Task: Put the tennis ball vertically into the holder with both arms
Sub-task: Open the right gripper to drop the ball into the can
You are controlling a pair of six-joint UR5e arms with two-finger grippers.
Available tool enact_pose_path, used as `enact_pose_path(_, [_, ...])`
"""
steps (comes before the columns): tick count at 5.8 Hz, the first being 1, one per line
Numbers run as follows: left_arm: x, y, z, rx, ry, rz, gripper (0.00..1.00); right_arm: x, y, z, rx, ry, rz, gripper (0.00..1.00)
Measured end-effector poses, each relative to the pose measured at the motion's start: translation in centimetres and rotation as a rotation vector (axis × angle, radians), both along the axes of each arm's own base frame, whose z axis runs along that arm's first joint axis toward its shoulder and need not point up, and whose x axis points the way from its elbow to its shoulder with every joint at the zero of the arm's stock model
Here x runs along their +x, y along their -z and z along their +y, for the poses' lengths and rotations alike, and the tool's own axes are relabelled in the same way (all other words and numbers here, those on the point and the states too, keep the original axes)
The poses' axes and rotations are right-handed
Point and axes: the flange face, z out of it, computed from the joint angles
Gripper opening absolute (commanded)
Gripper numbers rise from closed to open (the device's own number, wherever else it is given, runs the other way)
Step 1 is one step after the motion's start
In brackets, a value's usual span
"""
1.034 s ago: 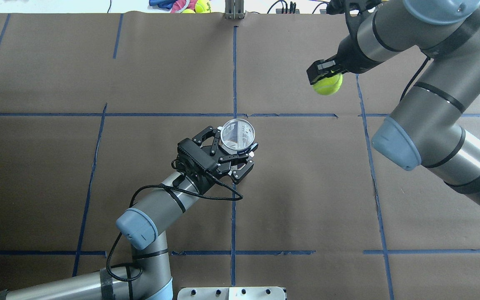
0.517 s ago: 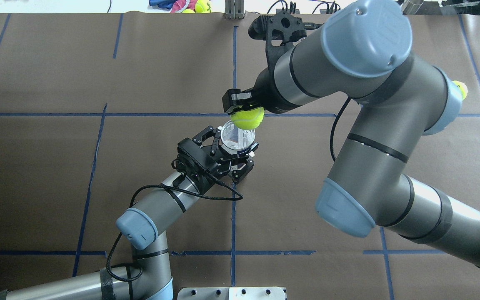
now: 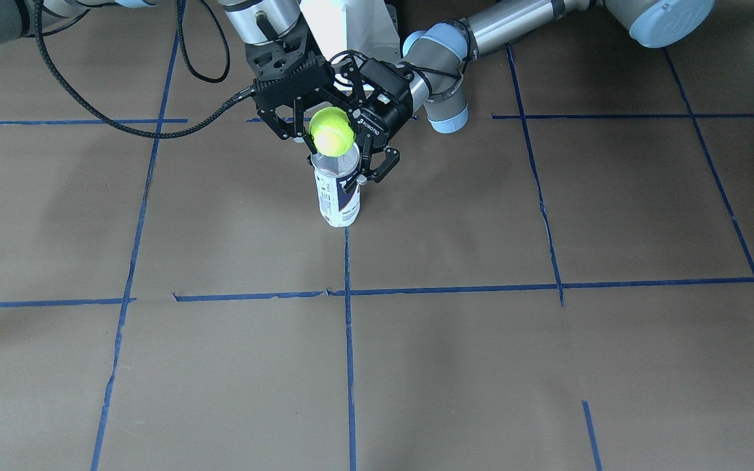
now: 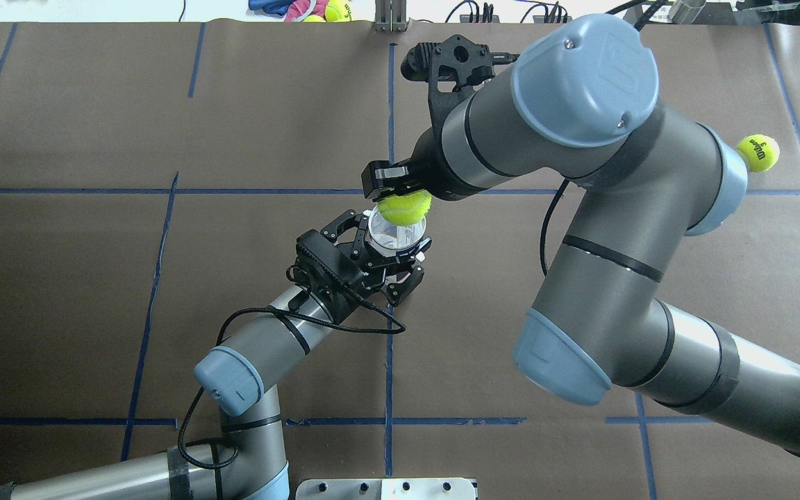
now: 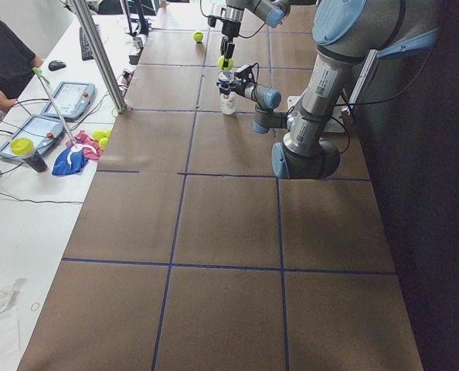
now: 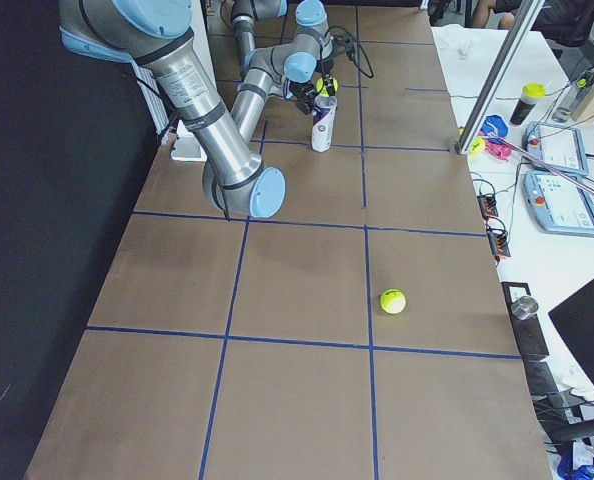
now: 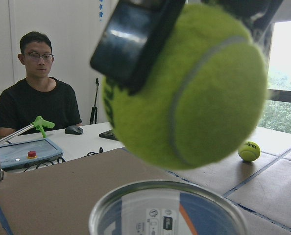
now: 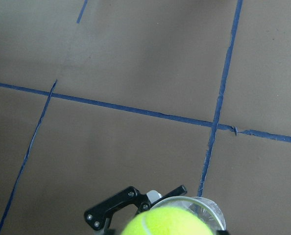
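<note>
Yellow-green tennis ball (image 3: 332, 134) pinched in right claw (image 3: 326, 125), just above open mouth of upright holder (image 3: 338, 199) on table (image 3: 482, 340). Overhead: left claw (image 4: 392, 237) clamped round holder's upper wall, ball over far rim. Left wrist: ball just above rim, not touching

1. Tennis ball (image 7: 184, 88): yellow-green felt w/ paler curved seam.
2. Holder (image 3: 338, 196): clear plastic; label white + navy, thin orange edge btwn the two seen in left wrist view.
3. Left gripper (image 4: 394, 243) & right gripper (image 4: 396, 194): both black; left has small white lettering on body.
4. Left arm (image 4: 268, 340), right arm (image 4: 601, 278): silver-grey tubes, lt-blue joint caps, black bands.
5. Table cover (image 4: 94, 278): plain brown, w/ dark-blue tape lines (image 4: 389, 104) in a grid.
6. Loose ball (image 4: 757, 153): yellow-green, black print.
7. Cable (image 4: 198, 430) on left arm: black.
8. Person's shirt (image 7: 35, 105): black. Pendant (image 7: 23, 152) in front: grey w/ red button.
</note>
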Motion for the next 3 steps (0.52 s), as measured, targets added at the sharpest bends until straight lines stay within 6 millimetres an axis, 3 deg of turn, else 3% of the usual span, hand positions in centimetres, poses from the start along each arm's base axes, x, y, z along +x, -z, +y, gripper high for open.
enact_pose_path(3, [-0.01, 0.02, 0.01, 0.000, 0.000, 0.002, 0.81, -0.25, -0.26, -0.15, -0.003, -0.003, 0.007, 0.99])
